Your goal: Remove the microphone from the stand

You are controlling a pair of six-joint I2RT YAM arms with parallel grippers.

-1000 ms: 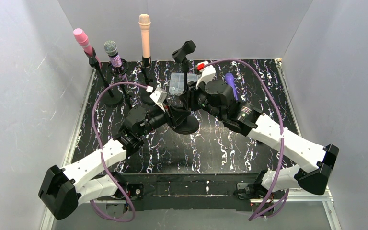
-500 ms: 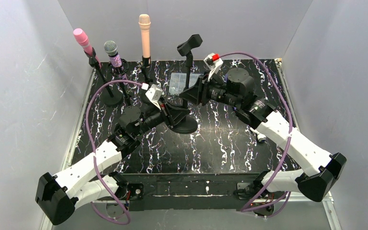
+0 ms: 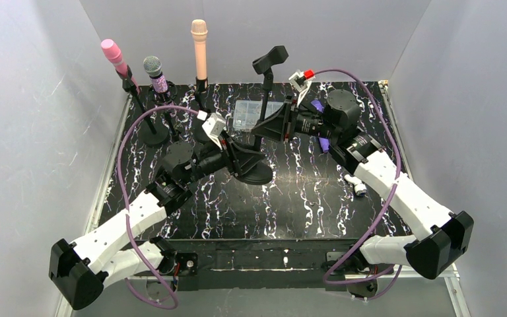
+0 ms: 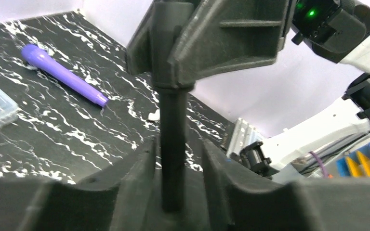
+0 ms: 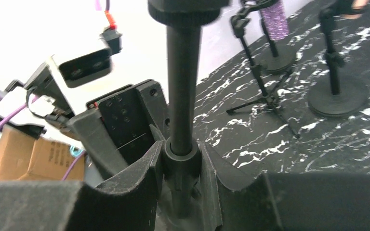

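The black stand (image 3: 261,112) rises mid-table from a round base (image 3: 257,174); its clip (image 3: 270,59) on top is empty. A purple microphone (image 4: 62,74) lies flat on the table, partly hidden behind my right arm in the top view (image 3: 317,105). My left gripper (image 3: 239,156) straddles the pole well above the base; in its wrist view (image 4: 178,144) a gap shows beside the pole (image 4: 173,144). My right gripper (image 3: 265,125) is shut on the pole's collar (image 5: 182,156), higher up.
Three other stands at the back left hold a pink microphone (image 3: 113,53), a grey-headed purple one (image 3: 155,72) and a peach one (image 3: 199,45). A clear plastic box (image 3: 245,114) lies behind the stand. A small white piece (image 3: 356,185) lies at the right.
My right gripper has risen a little with the pole, and the empty clip has moved up and right. The purple microphone shows again behind the right arm. My left gripper has risen a little and opened.
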